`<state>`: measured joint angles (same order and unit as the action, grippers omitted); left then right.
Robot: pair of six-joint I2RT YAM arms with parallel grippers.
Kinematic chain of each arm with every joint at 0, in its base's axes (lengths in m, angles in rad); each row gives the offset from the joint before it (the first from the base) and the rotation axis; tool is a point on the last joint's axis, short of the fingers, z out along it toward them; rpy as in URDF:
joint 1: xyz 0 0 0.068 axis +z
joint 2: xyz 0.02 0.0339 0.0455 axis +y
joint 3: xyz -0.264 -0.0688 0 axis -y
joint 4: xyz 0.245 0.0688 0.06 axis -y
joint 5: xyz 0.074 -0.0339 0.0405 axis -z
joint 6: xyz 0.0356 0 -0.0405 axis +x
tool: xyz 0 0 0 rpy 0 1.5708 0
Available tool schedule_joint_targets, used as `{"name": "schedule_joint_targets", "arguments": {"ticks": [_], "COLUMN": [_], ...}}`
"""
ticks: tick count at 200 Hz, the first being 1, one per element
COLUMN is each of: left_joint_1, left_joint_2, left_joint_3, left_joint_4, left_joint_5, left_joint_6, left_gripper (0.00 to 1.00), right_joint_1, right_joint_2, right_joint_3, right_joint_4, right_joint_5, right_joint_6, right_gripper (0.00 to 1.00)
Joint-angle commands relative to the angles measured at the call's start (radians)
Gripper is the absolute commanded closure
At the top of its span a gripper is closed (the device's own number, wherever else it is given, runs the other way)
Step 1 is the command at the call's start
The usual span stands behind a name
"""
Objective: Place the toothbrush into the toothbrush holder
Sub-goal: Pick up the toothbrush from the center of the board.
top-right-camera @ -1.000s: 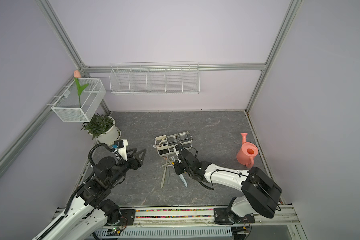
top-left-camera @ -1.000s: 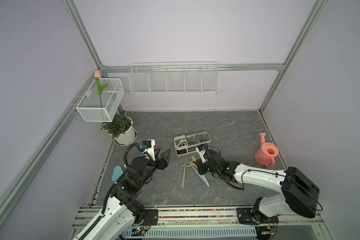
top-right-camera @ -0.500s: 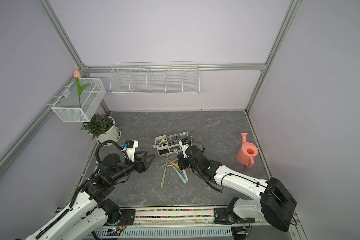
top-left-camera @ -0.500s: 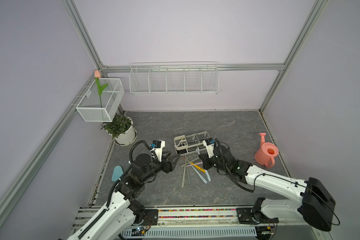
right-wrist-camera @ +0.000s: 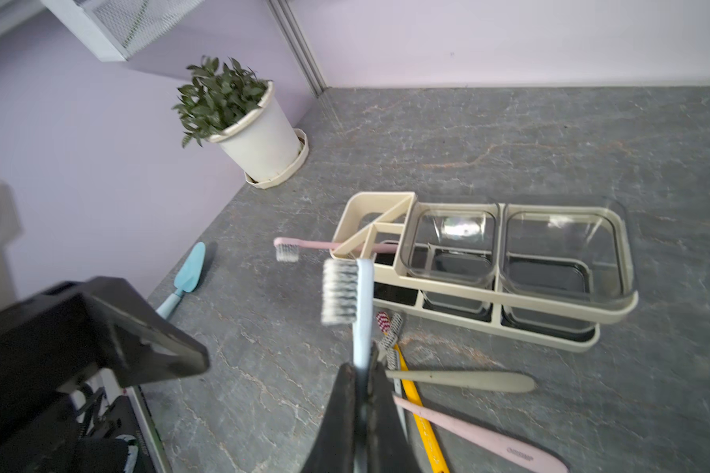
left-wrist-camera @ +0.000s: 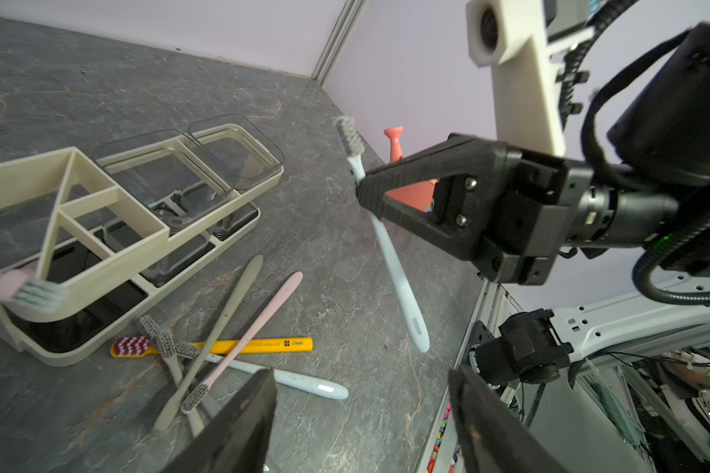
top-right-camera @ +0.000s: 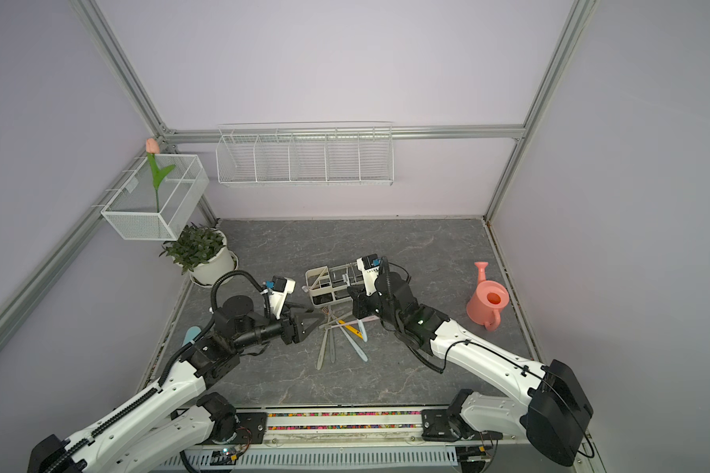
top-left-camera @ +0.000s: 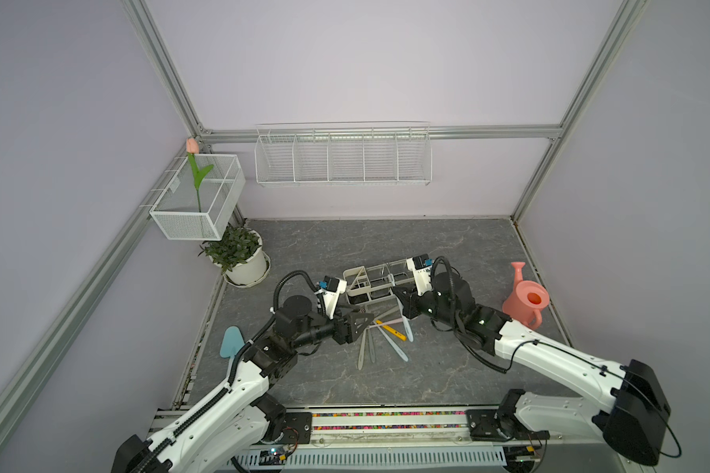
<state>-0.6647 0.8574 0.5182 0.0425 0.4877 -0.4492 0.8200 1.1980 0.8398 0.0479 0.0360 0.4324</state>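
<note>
**1. STATUS.** Step in hand: transfer to the holder. The right gripper (left-wrist-camera: pixel 361 192) is clamped tight on the light-blue toothbrush (left-wrist-camera: pixel 390 254) at the neck, just below the bristles. Head is up, handle hangs down and tilted. The handle end appears clear of the table (top-left-camera: pixel 447 245). Pos.: just near of the toothbrush holder (right-wrist-camera: pixel 497 299), by its right half, not yet over any section.

**2. OTHER ARM.** The left gripper (top-left-camera: pixel 359 323) has its jaws wide apart w/ nothing between them. It hovers at the left edge of the spare-brush pile, near the holder's near-left corner.

**3. HOLDER.** Approx. ctr of table. Cream divided bin at left, two clear cups to its right, both apparently empty. A pink toothbrush (right-wrist-camera: pixel 316 245) lies tilted in the cream bin, head poking out past the left end.

**4. PILE.** Spare brushes, incl. a yellow toothbrush (left-wrist-camera: pixel 263 345), lie crossed on the table just near of the holder.

**5. NEXT (judgement).**
- Carry the held brush far and left until the handle end is over a free cell of the cream bin.
- Bring the handle closer to vertical, since the cells are narrow.
- Lower handle-first, then part the jaws.
- Caution: w/ a neck pinch the brush may pivot if the handle catches the rim or the pink brush.
- Keep clear of the left gripper, which sits close by.
</note>
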Motion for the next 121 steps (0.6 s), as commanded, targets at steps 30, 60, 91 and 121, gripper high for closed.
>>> {"name": "schedule_joint_targets", "arguments": {"ticks": [30, 60, 91, 121], "left_joint_1": [-0.036, -0.045, -0.056, -0.06], "left_joint_2": [0.141, 0.202, 0.246, 0.28], "left_joint_3": [0.089, 0.113, 0.138, 0.146], "left_joint_4": [0.1, 0.149, 0.176, 0.223], "left_joint_5": [0.019, 0.019, 0.029, 0.029], "left_joint_6": [-0.026, -0.029, -0.027, -0.044], "left_gripper": [0.25, 0.24, 0.24, 0.24], "right_joint_1": [-0.004, -0.005, -0.007, -0.01], "right_joint_2": [0.01, 0.013, 0.011, 0.006], "right_joint_3": [0.033, 0.033, 0.063, 0.071], "right_joint_4": [0.1, 0.122, 0.136, 0.138], "right_joint_5": [-0.106, -0.138, -0.151, -0.157], "right_joint_6": [0.054, 0.077, 0.081, 0.08], "right_gripper": [0.93, 0.93, 0.93, 0.93]}}
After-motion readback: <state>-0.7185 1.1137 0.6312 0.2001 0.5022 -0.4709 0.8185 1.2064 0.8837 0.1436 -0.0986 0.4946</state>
